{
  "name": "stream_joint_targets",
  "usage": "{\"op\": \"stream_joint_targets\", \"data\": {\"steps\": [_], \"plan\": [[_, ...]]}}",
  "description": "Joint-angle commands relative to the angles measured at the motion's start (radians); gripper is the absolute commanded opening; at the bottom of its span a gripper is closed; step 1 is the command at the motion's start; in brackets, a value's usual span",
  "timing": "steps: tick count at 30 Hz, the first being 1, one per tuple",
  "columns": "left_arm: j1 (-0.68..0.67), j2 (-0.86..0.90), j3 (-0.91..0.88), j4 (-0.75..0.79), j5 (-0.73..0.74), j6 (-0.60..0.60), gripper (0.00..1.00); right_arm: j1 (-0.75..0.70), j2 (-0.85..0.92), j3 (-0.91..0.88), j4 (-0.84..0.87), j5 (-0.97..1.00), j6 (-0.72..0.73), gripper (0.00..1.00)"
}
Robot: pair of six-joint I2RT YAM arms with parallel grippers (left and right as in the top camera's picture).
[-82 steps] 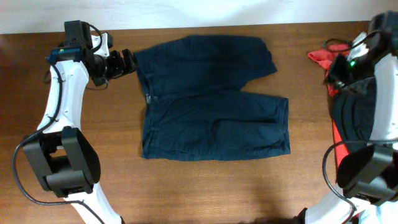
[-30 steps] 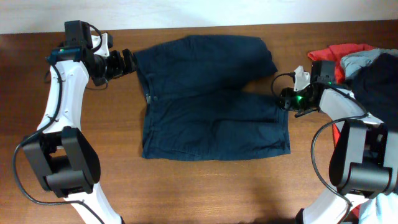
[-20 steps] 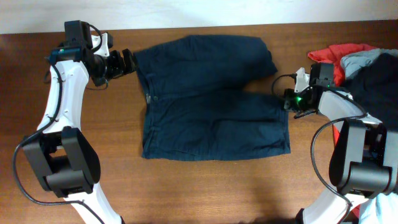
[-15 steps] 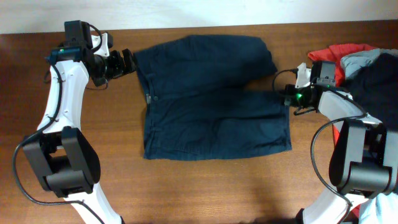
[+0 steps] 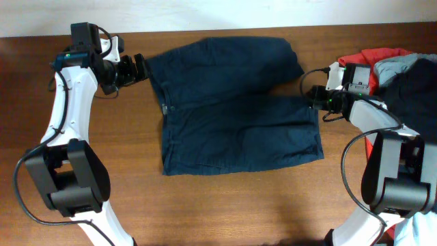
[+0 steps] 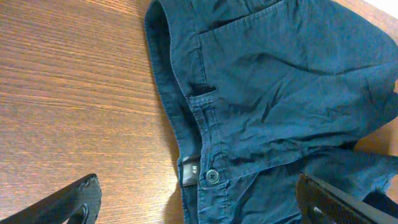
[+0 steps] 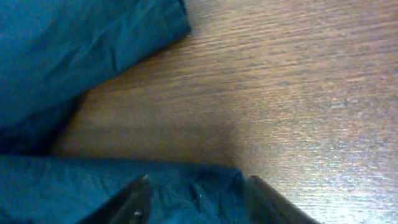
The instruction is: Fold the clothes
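Note:
The dark navy shorts (image 5: 232, 102) lie flat on the wooden table, waistband to the left and both legs pointing right. My left gripper (image 5: 136, 68) is open at the waistband's far-left corner. In the left wrist view its fingers (image 6: 198, 183) straddle the waistband and button of the shorts (image 6: 261, 93). My right gripper (image 5: 315, 98) is at the hem corner of the near leg. In the right wrist view its fingers (image 7: 199, 186) are opening around a bunch of the shorts' fabric (image 7: 81, 50).
A pile at the far right holds a red garment (image 5: 379, 56), a grey one (image 5: 399, 65) and a larger black garment (image 5: 410, 89), right beside my right arm. Bare wooden table (image 5: 225, 205) lies in front of the shorts.
My right arm came from the pile to the near leg's hem and is opening there. The near leg has shifted slightly up and right. The left arm has not moved.

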Motion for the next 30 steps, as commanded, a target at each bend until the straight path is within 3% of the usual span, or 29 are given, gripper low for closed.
{"op": "stream_joint_targets", "data": {"steps": [1,7,11,15,21,30], "plan": [[0.002,-0.019,0.011,-0.001,0.01,0.009,0.99,0.006,-0.07,0.069,-0.078,0.002,-0.004,0.8],[0.002,-0.019,0.011,-0.001,0.01,0.009,0.99,0.006,-0.225,0.181,-0.452,0.011,-0.003,0.8],[0.002,-0.019,0.011,-0.001,0.01,0.009,0.99,0.006,-0.311,0.185,-0.69,0.114,0.088,0.78],[0.002,-0.019,0.011,-0.001,0.01,0.009,0.99,0.006,-0.32,0.174,-0.855,0.219,0.177,0.68],[0.002,-0.019,0.011,-0.001,0.01,0.009,0.99,0.006,-0.32,0.045,-0.871,0.29,0.293,0.67],[0.002,-0.019,0.011,-0.001,0.01,0.01,0.99,0.009,-0.319,-0.193,-0.632,0.199,0.317,0.66]]}}
